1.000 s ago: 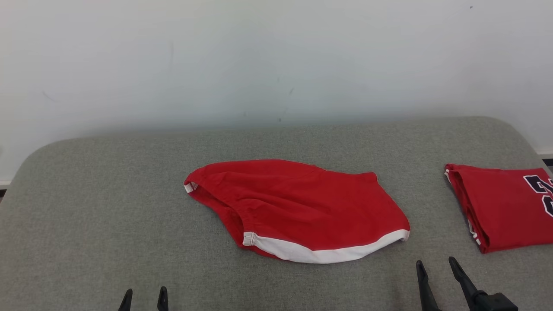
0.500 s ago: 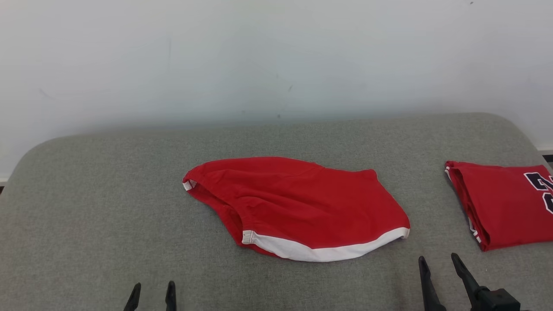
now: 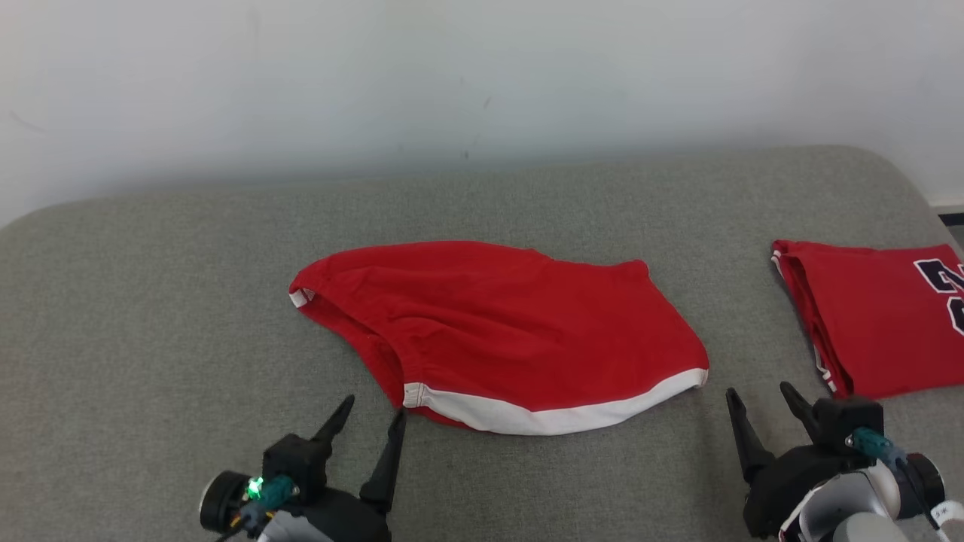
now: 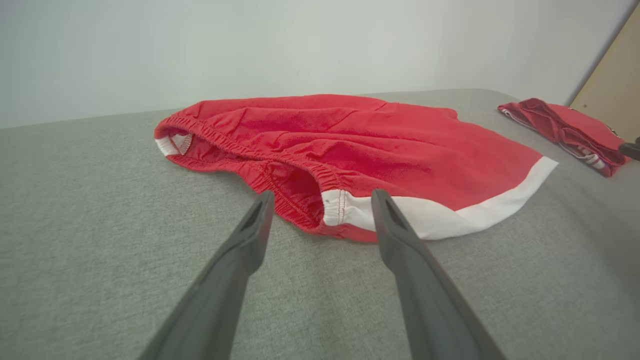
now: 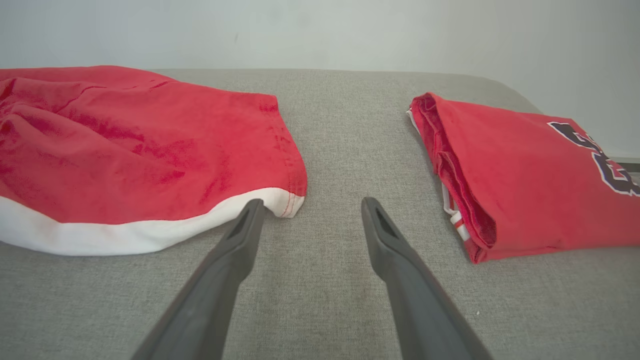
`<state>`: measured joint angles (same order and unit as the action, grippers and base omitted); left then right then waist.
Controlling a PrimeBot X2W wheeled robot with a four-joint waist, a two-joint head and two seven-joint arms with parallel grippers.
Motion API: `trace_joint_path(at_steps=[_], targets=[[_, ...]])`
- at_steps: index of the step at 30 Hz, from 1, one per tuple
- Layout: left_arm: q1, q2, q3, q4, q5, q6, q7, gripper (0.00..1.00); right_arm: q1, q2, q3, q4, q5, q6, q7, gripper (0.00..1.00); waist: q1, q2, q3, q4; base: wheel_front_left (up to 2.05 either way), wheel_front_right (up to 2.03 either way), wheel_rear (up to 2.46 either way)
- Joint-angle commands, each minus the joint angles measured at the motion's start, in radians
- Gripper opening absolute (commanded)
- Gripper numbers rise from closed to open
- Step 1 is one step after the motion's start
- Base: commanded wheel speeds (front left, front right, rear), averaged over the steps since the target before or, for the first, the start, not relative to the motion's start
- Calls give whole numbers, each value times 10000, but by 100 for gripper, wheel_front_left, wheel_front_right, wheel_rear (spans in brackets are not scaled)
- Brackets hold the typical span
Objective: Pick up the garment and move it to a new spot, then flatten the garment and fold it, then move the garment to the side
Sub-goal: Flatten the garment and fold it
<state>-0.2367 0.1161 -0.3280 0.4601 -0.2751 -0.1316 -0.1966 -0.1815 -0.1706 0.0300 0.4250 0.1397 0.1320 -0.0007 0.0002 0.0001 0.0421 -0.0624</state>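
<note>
The garment is a pair of red shorts with a white hem band, lying loosely spread in the middle of the grey padded surface. My left gripper is open just in front of its near-left corner. In the left wrist view the gripper points at the elastic waistband and white band end of the garment, with nothing between the fingers. My right gripper is open near the garment's near-right corner. The right wrist view has that gripper just right of the hem corner of the garment.
A folded red jersey with dark lettering lies at the right edge of the surface, close to my right gripper; the jersey is right of my fingers in the right wrist view. A pale wall stands behind.
The head camera has tilted down, so the whole scene sits higher in view. Both grippers have advanced toward the garment's near edge, the left one more. The garment has not moved.
</note>
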Motion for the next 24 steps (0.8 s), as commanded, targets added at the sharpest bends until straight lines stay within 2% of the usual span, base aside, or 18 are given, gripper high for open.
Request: trace_joint_path(at_steps=[1, 6, 14, 16, 17, 20, 21, 22, 23, 24], targets=[[-227, 71, 37, 114, -40, 20, 35, 100, -149, -80, 41, 73, 65, -29, 25, 100, -2, -1, 452, -197, 0, 0, 0], [-1267, 66, -488, 1079, -290, 20, 465, 100, -1079, -231, 211, 698, 136, -27, 87, 100, -2, -1, 994, -333, 0, 0, 0], [-2014, 228, -1326, 1906, -987, 18, 290, 100, -1850, -382, 613, 1571, 217, -29, -461, 100, -2, -1, 1267, -406, 0, 0, 0], [-2139, 284, -1438, 2064, -1126, 20, 250, 78, -1919, -394, 668, 1719, 271, -27, -571, 100, -2, -1, 1286, -408, 0, 0, 0], [-2190, 309, -1485, 2127, -1202, 20, 208, 73, -1947, -397, 698, 1796, 284, -29, -638, 100, -2, -1, 1293, -411, 0, 0, 0], [-2349, 363, -1638, 2298, -1330, 18, 122, 67, -2042, -384, 778, 1964, 336, -29, -781, 100, -2, -1, 1312, -435, 0, 0, 0], [-2415, 382, -1718, 2323, -1385, 18, 88, 54, -2062, -378, 810, 2012, 347, -29, -821, 100, -2, -1, 1322, -444, 0, 0, 0], [-2461, 408, -1780, 2367, -1432, 20, 38, 45, -2075, -371, 838, 2061, 359, -29, -853, 100, -2, -1, 1330, -451, 0, 0, 0], [-2510, 453, -1860, 2402, -1443, 18, 0, 10, -2090, -364, 869, 2105, 369, -29, -881, 100, -2, -1, 1338, -458, 0, 0, 0], [-2551, 469, -1932, 2424, -1484, 20, -49, 0, -2101, -360, 896, 2141, 373, -29, -910, 100, -2, -1, 1345, -463, 0, 0, 0]])
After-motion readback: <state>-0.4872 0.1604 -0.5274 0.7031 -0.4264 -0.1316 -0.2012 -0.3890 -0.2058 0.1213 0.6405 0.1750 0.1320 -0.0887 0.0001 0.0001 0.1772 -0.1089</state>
